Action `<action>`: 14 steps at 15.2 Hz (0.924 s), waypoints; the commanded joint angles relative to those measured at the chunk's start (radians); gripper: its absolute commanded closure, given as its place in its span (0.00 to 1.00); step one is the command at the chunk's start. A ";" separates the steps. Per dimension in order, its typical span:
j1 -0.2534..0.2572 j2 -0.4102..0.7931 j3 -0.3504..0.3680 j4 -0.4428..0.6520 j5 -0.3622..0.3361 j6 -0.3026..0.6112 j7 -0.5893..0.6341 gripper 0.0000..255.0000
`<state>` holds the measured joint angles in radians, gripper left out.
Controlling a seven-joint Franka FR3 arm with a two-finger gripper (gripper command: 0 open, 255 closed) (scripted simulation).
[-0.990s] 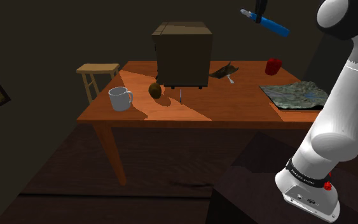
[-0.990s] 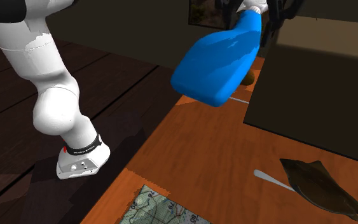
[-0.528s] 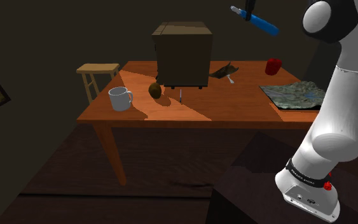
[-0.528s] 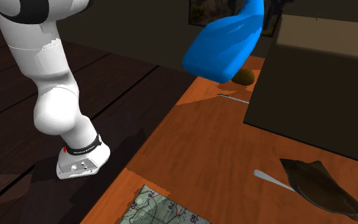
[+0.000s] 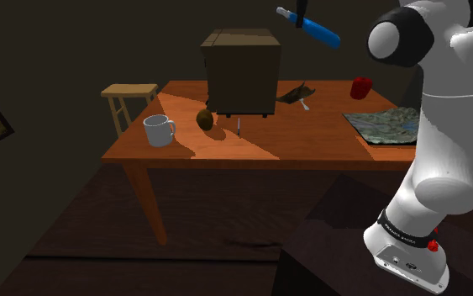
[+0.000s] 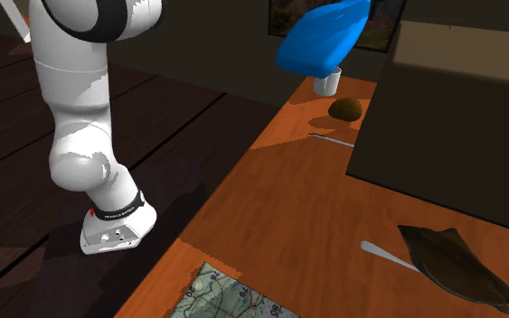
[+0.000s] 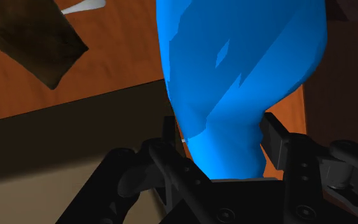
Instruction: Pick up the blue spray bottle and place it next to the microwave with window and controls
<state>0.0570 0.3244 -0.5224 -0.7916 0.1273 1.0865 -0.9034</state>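
blue spray bottle point(image 5: 318, 32) hangs high over the tabletop point(image 5: 310, 143), its neck clamped in the gripper point(image 7: 220, 132). over the last second it has slid toward the shoulder view's left and now sits up and to the right of the dark brown microwave point(image 5: 241, 71), so much of the carry still remains. the white arm point(image 5: 444, 126) stands tall, forearm reaching across, with the bottle slanted.

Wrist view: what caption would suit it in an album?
Black fingers clasp a blue spray bottle above the orange-brown table.
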 commanded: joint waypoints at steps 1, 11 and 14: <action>-0.001 0.057 0.014 0.096 0.030 -0.042 0.041 1.00; 0.132 -0.157 0.023 -0.373 -0.094 0.227 0.086 1.00; 0.146 -0.191 0.028 -0.459 -0.111 0.282 0.097 1.00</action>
<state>0.1997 0.1399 -0.4952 -1.2278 0.0199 1.3509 -0.8083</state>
